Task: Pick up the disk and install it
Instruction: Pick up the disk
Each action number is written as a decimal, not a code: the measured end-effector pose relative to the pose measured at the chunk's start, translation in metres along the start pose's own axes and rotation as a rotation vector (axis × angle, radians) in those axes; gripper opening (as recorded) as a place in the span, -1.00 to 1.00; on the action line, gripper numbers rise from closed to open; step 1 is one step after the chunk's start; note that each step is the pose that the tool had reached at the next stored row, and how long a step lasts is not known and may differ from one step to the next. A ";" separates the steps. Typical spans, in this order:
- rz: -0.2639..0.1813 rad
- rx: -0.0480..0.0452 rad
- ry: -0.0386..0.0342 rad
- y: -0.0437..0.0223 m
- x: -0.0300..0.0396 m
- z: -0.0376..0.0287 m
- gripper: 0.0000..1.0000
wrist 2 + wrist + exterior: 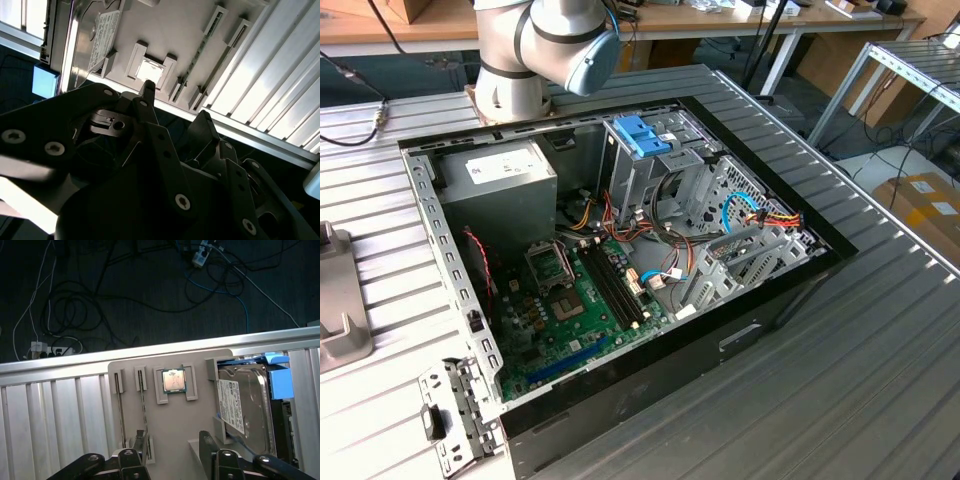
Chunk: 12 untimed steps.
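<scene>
First wrist view: the disk (250, 407) rests in the grey holder plate (175, 430) beside a processor chip (173, 380), not yet picked up. Jaws hover above, open and empty. Installation remains.

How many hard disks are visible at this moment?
1: the disk lies in a holder at the tray's edge, beside the chip. The case's drive cage could hide another.
</scene>
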State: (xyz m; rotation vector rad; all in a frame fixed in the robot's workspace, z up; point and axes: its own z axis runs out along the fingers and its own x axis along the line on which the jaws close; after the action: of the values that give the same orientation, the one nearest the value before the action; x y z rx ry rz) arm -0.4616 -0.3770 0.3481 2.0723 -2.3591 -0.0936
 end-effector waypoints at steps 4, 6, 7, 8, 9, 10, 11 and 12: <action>0.000 0.0000 0.0000 0.0005 -0.0006 0.0010 0.08; 0.000 0.0001 -0.0002 0.0007 -0.0010 0.0013 0.08; 0.000 0.0003 -0.0003 0.0009 -0.0016 0.0016 0.08; 0.000 0.0001 -0.0001 0.0011 -0.0023 0.0017 0.08; 0.000 0.0000 -0.0001 0.0013 -0.0031 0.0018 0.08; 0.000 0.0000 0.0000 0.0014 -0.0040 0.0019 0.08; 0.000 0.0001 -0.0001 0.0017 -0.0054 0.0021 0.08; 0.000 0.0001 -0.0001 0.0018 -0.0061 0.0022 0.08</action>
State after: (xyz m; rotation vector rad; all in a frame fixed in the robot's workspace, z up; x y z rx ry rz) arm -0.4627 -0.3705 0.3462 2.0724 -2.3592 -0.0936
